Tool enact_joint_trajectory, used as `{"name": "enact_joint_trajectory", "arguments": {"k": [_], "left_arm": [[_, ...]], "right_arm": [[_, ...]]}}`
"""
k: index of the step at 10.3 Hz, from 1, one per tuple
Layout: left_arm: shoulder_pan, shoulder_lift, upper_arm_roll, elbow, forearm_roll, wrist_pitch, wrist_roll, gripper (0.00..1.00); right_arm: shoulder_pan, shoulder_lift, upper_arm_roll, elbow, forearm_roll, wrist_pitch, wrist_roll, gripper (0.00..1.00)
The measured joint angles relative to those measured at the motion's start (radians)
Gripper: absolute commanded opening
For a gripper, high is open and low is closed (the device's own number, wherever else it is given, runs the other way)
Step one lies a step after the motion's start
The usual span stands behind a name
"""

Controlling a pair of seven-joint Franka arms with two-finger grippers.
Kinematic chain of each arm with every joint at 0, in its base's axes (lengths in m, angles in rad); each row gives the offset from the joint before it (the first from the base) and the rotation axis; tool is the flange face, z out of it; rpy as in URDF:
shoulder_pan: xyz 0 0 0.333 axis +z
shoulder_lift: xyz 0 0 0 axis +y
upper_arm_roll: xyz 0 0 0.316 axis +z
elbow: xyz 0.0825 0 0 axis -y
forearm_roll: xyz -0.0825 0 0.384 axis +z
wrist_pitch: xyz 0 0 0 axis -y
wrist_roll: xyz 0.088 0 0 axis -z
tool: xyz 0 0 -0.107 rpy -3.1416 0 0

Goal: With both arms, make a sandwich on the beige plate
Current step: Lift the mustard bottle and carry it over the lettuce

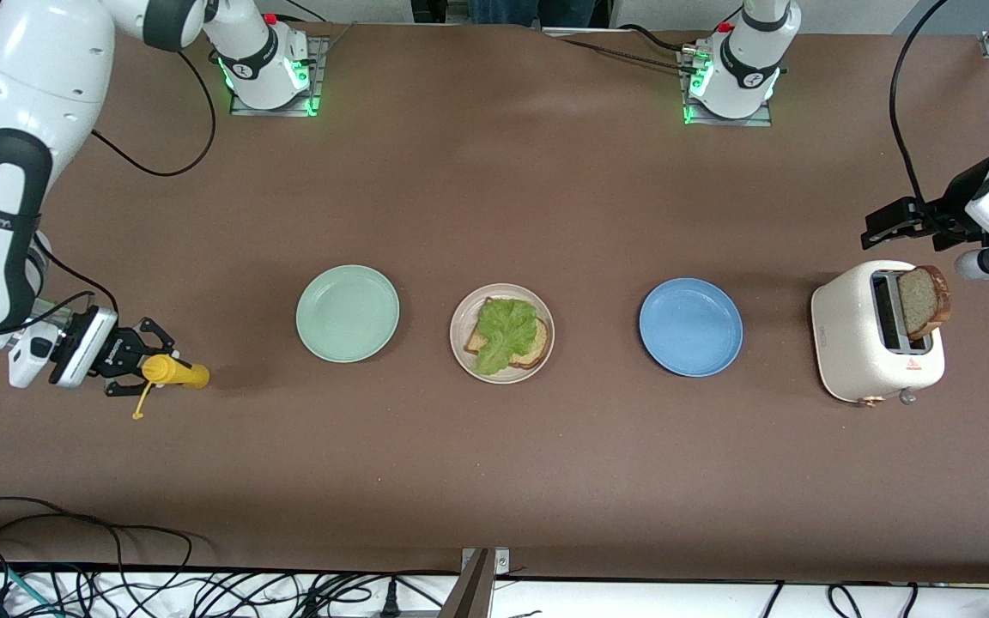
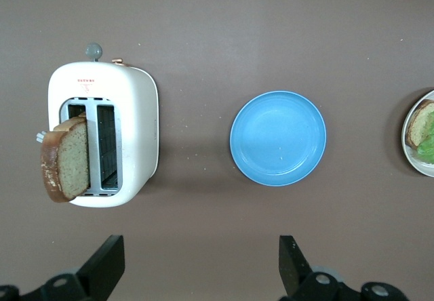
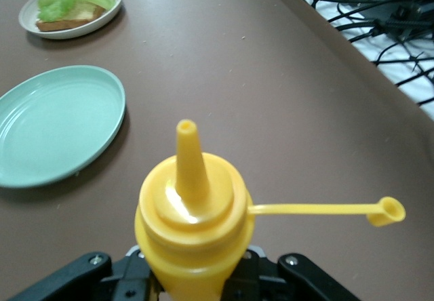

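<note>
A tangle of cables (image 1: 117,575) hangs nearest the camera, below the table (image 1: 494,481) edge, clear of the work.

At the left arm's end of the table, the white toaster (image 1: 846,343) holds the second bread slice (image 1: 924,300), which leans out of its slot. The left gripper (image 1: 876,227) hangs over the table beside the toaster, its jaws spread wide and empty. A careless pinch could likely tip the slice out or drag the toaster.

The beige plate (image 1: 458,322) sits mid-table between the mint plate (image 1: 347,313) and the blue plate (image 1: 690,326). It carries one slice (image 1: 537,352) under loose lettuce (image 1: 503,330), which a heavy drop could shove off.

At the right arm's end, the right gripper (image 1: 138,367) has its jaws closed around the yellow squeeze bottle (image 1: 172,372). The cap (image 1: 140,412) dangles open, so squeezing may squirt sauce early.
</note>
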Motion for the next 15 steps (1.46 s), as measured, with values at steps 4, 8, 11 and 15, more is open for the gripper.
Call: {"name": "enact_joint_trajectory", "arguments": {"k": [4,8,11,15], "left_arm": [[-0.001,0.0,-0.001,0.0,0.0,0.0,0.0,1.0],[-0.001,0.0,-0.001,0.0,0.0,0.0,0.0,1.0],[-0.001,0.0,-0.001,0.0,0.0,0.0,0.0,1.0],[-0.001,0.0,-0.001,0.0,0.0,0.0,0.0,1.0]], "right_arm": [[0.249,-0.006,-0.122,0.171,-0.225,0.082,0.428,0.0],[0.419,-0.001,-0.125,0.256,-0.532,0.159,0.809,0.0],[0.56,0.008,-0.117,0.258,-0.782,0.207,1.061,0.0],[0.7,0.083,-0.102,0.258,-1.067,0.221,1.301,0.0]]}}
